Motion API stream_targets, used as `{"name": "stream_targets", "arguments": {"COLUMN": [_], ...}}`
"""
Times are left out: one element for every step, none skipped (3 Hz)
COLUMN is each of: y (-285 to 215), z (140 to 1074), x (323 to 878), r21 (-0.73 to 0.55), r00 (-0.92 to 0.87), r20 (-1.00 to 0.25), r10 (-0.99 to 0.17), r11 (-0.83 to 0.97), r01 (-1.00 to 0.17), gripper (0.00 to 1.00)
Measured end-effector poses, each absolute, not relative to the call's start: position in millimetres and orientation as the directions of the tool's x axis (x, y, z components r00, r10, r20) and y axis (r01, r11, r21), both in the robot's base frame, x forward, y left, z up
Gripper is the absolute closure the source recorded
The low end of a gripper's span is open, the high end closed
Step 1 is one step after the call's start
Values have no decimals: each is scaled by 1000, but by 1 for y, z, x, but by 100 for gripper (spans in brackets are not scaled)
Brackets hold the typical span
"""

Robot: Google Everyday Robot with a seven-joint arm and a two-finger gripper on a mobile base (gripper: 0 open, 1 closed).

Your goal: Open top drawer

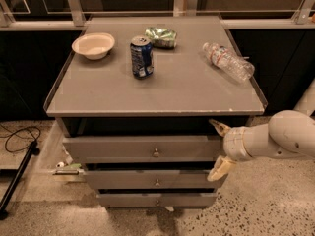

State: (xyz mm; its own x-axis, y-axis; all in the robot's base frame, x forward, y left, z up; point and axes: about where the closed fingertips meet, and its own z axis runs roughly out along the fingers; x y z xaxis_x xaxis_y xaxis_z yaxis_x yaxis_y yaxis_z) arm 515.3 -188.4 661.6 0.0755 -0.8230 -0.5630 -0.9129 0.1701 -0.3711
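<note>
The top drawer (pixel 123 149) is the widest grey front under the counter top, with a small round metal knob (pixel 156 153) at its centre. Its front stands a little forward of the cabinet frame, with a dark gap above it. My gripper (pixel 218 149) is at the drawer's right end, well right of the knob. It is open, one cream fingertip (pixel 219 127) at the drawer's top right corner and the other (pixel 219 169) lower, by the middle drawer (pixel 147 180). It holds nothing.
On the counter top (pixel 162 90) stand a white bowl (pixel 93 44), a blue soda can (pixel 141 57), a crumpled green bag (pixel 161 37) and a plastic bottle (pixel 227 60) lying down. The bottom drawer (pixel 147 199) is below. A black stand leg (pixel 17 178) is on the left floor.
</note>
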Motion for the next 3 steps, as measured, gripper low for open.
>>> {"name": "stream_targets", "arguments": {"y": [-179, -177, -175], "z": [647, 634, 623], "x": [533, 542, 548], "r21": [-373, -363, -352], "r00": [95, 97, 98], "r20": [-563, -564, -566], "r10": [-821, -820, -818], "r11": [150, 140, 133], "r01": [-916, -921, -927], "gripper": [0, 0, 0]}}
